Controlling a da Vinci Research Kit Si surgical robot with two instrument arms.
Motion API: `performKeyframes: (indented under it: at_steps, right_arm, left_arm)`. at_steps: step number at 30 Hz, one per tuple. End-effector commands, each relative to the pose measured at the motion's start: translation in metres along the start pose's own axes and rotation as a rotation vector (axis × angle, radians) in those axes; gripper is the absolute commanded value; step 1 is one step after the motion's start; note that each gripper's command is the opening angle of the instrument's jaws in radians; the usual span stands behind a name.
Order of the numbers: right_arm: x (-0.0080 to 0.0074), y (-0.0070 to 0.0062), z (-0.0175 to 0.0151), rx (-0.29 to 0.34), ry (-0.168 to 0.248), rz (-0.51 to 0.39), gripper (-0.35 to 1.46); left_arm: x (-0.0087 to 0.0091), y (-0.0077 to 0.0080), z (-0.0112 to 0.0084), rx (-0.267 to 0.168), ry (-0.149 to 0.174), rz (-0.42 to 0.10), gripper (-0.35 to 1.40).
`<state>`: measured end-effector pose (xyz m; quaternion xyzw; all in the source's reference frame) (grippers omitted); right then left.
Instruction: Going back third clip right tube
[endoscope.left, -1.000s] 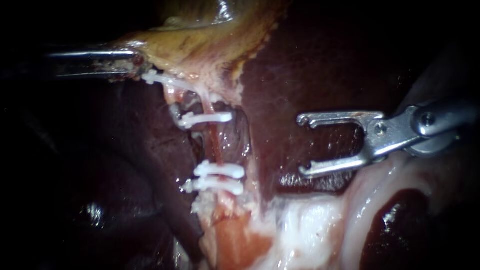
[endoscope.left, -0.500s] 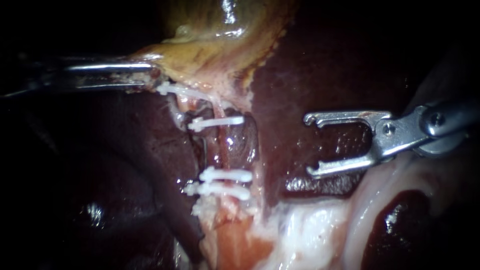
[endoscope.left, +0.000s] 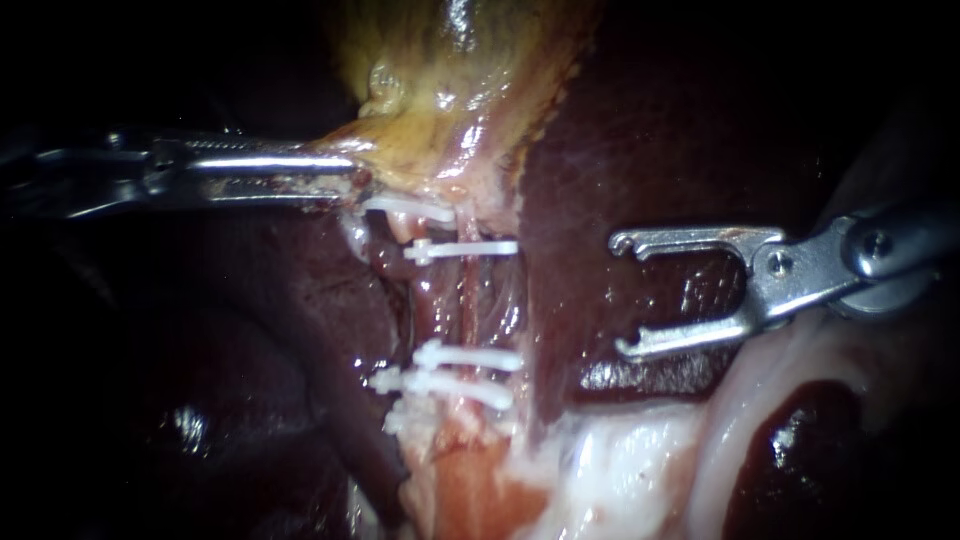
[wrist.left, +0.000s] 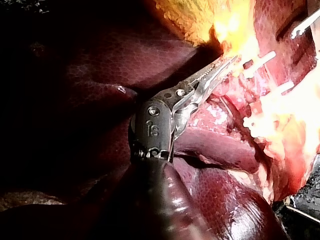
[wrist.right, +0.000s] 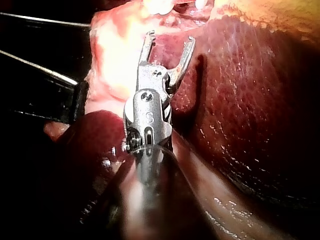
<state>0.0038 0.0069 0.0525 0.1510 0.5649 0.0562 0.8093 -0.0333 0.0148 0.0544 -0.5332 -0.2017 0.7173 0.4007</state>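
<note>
White rod-like clip (endoscope.left: 465, 247) sat across the thin pink tube (endoscope.left: 468, 300); two more clips (endoscope.left: 470, 357) lay lower on it. Right instrument (endoscope.left: 620, 295): hooked metal jaws wide apart, empty, over glossy dark liver (endoscope.left: 640, 130), well apart from the clips. Left instrument (endoscope.left: 350, 180): jaws clamped on the yellow gallbladder (endoscope.left: 440, 110) edge.

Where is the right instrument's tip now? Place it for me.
Endoscope view: the right instrument enters from the right, its open, empty jaws over the liver, well right of the white clips.
</note>
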Motion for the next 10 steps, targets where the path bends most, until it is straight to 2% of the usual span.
performKeyframes:
  at_steps: [1,10]
  right_arm:
    - [0.0000,0.0000,0.0000,0.000,0.000,0.000,0.50]
    - [0.0000,0.0000,0.0000,0.000,0.000,0.000,0.50]
  left_arm:
    - [0.0000,0.0000,0.0000,0.000,0.000,-0.001,-0.35]
    - [0.0000,0.0000,0.0000,0.000,0.000,-0.001,-0.35]
